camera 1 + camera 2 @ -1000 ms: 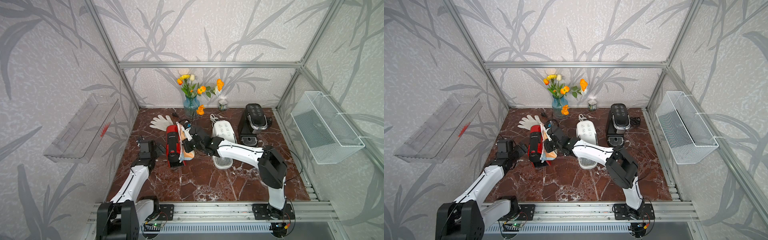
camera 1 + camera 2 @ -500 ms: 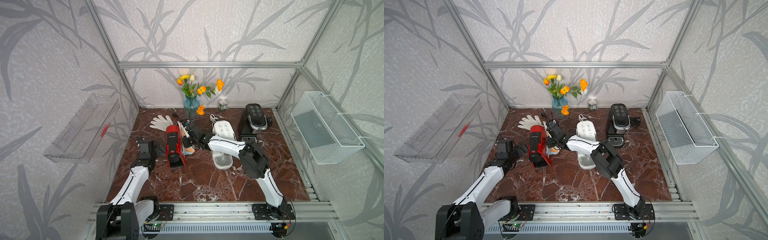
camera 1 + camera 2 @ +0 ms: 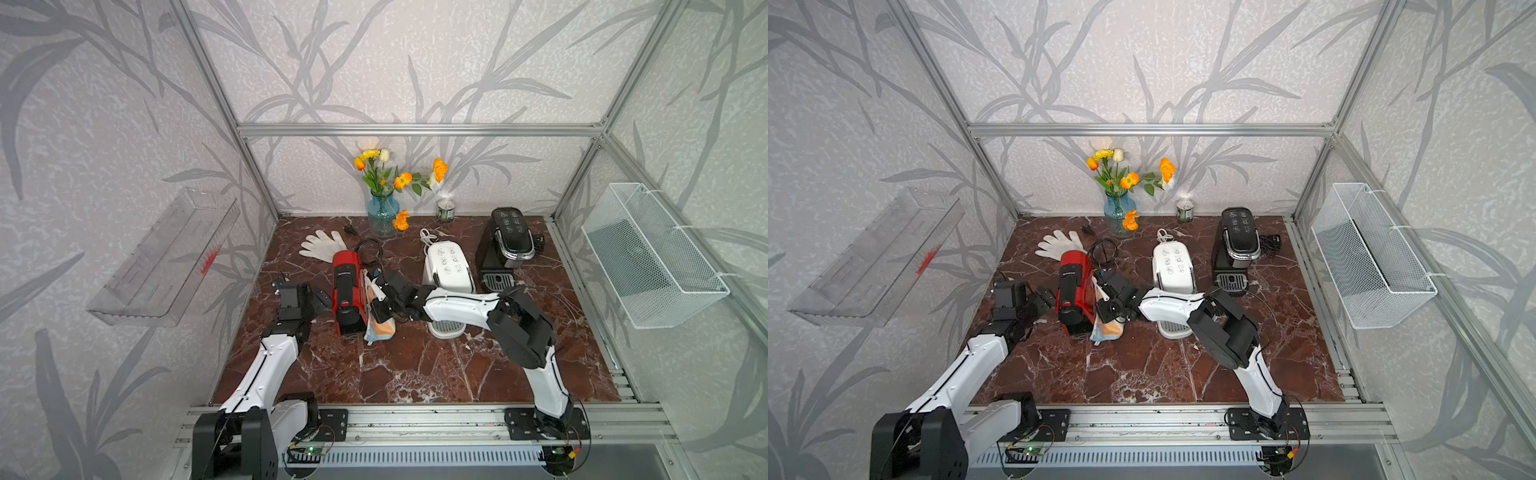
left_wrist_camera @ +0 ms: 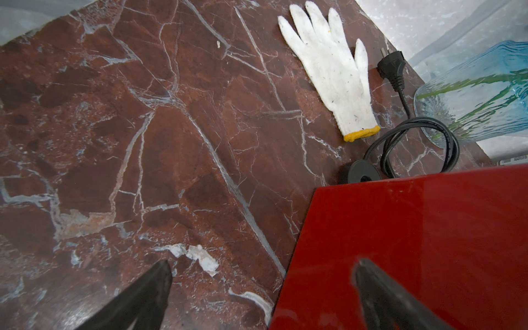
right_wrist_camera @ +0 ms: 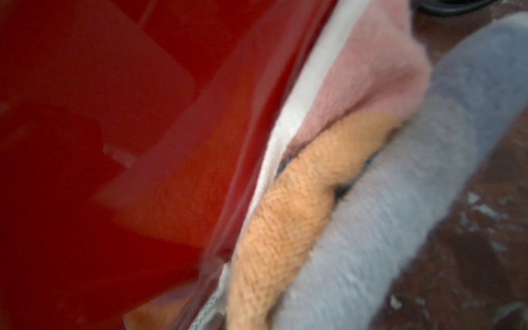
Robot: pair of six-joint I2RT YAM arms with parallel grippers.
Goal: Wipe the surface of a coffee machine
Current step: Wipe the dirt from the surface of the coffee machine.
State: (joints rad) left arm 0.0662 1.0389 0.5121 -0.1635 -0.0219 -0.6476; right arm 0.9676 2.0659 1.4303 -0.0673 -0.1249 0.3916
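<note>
A red coffee machine stands left of centre on the marble table. My right gripper is shut on a folded orange, grey and pink cloth and presses it against the machine's right side, near its front. In the right wrist view the cloth lies along the glossy red panel, and the fingers are hidden. My left gripper is open beside the machine's left side, one fingertip over the red panel, holding nothing.
A white coffee machine and a black one stand to the right. Behind the red machine lie a white glove, a coiled black cable and a blue flower vase. A wire basket hangs on the right wall.
My right gripper slid the cloth back along the red machine's right side, then forward again toward its front. The left arm has stayed still.
</note>
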